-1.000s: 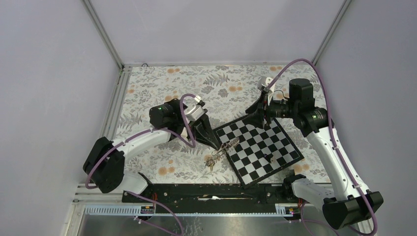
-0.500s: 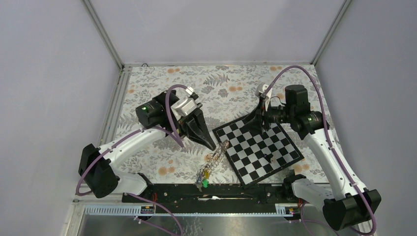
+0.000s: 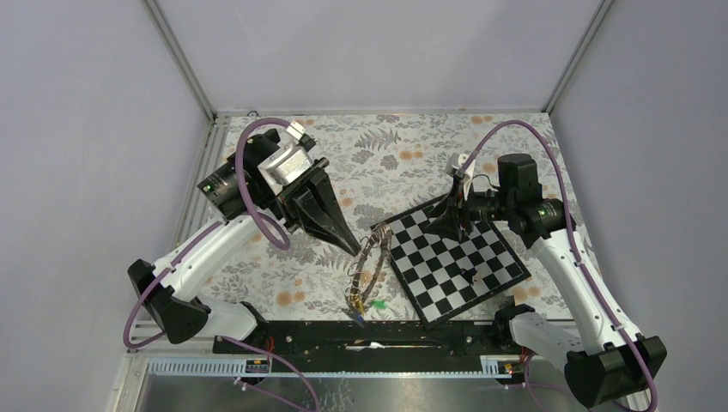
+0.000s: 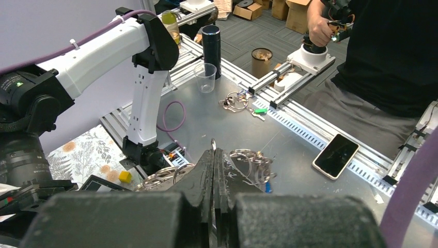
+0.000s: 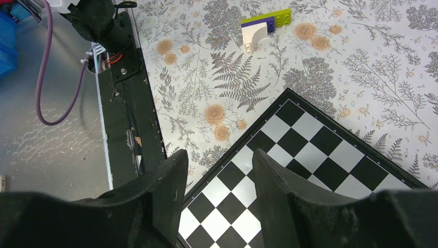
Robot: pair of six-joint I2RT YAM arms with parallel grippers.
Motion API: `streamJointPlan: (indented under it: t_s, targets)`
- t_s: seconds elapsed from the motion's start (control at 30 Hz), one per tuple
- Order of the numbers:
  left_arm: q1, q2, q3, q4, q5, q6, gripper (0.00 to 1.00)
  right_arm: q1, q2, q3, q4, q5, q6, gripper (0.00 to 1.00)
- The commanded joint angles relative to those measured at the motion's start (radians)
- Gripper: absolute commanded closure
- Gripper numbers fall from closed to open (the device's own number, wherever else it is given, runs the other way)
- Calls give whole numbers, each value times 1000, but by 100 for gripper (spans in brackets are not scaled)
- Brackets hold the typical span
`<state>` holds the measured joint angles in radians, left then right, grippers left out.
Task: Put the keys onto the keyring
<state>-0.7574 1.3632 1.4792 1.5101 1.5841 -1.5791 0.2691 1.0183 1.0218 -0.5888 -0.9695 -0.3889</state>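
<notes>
The desk (image 3: pixel 412 146) wears a white cloth printed with grey ferns and orange roses. On the right, the board (image 3: pixel 455 257) is chequered black and white inside a black frame. The keyring (image 3: pixel 369 253) is grey metal; the keys (image 3: pixel 378 303) show green and blue heads. The left arm (image 3: pixel 215 249) and right arm (image 3: pixel 567 257) are white with black joints and purple cables (image 3: pixel 257 137). The wedge (image 5: pixel 264 26) is lime, purple and white; the small block (image 4: pixel 124 176) is yellow.

Chessboard (image 3: pixel 455 257) edge lies just right of keyring (image 3: pixel 369 257).
</notes>
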Motion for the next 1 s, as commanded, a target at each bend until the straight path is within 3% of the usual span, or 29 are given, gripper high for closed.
streamJointPlan:
  t_s: [0.0,0.57,0.97]
  targets:
    - [-3,8,73,94,-7,-88,100,1,1,14,-2,-30,-15,44]
    - [-3,22,76,95,-14,-109,100,2,10,43,-22,-57,-5,43]
    - [50,142,-14,81,91,-8,100,25,29,312,-166,-53,-51,45]
